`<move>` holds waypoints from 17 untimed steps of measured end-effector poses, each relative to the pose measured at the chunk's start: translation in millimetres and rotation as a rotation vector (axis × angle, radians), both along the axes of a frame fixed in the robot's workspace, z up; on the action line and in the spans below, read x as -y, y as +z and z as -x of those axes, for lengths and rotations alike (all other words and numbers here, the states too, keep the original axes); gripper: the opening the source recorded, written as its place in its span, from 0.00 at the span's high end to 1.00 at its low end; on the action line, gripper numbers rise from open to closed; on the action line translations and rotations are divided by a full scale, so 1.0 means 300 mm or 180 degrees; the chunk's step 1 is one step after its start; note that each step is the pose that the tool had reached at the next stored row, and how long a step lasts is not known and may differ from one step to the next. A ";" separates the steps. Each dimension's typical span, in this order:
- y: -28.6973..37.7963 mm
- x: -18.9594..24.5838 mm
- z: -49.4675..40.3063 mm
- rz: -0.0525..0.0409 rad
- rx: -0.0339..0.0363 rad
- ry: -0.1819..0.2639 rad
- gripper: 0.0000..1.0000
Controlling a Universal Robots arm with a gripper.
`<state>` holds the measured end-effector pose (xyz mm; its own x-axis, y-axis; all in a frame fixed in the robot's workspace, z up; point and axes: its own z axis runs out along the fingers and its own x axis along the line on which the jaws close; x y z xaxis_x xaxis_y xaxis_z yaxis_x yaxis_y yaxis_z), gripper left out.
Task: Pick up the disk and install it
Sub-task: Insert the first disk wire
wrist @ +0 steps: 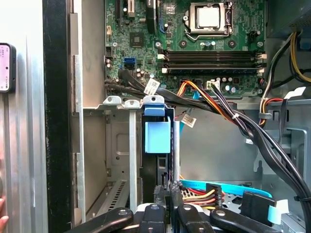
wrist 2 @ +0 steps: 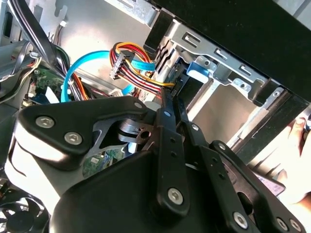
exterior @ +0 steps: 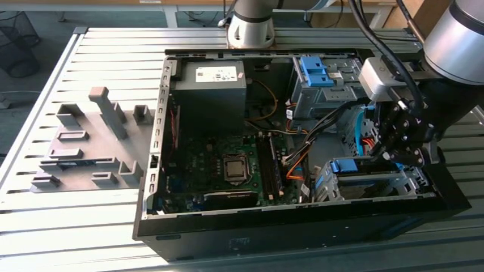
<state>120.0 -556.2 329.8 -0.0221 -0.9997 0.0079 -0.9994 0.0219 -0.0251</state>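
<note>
The disk (exterior: 354, 165) stands on edge in a slot of the metal drive cage (exterior: 378, 184) at the near corner of the open computer case, on the exterior view's right. Its blue bracket tab (wrist: 158, 136) shows in the first wrist view, and again in the second wrist view as the disk (wrist 2: 198, 69). My gripper (exterior: 389, 153) hangs just over the cage. In both wrist views its black fingers (wrist: 160, 194) lie close together with something thin between them. The gripper (wrist: 167, 189) is nearly shut, tips at the disk's end, as is plain for the gripper (wrist 2: 172, 99) beside the cage wall.
Bundled cables (wrist: 233, 116) cross beside the cage. The motherboard (exterior: 226, 164), grey power supply (exterior: 210, 85) and tall blue latch (exterior: 314, 71) sit in the case. A grey fixture tray (exterior: 90, 141) lies on the exterior view's left. A person's hand (wrist 2: 296, 145) rests outside the case wall.
</note>
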 end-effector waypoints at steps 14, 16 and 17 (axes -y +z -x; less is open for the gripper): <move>0.007 0.000 0.000 -0.0001 0.0000 -0.0001 0.76; 0.018 0.000 0.000 0.0000 0.0000 -0.0001 0.76; 0.025 0.000 0.000 0.0000 0.0000 -0.0001 0.76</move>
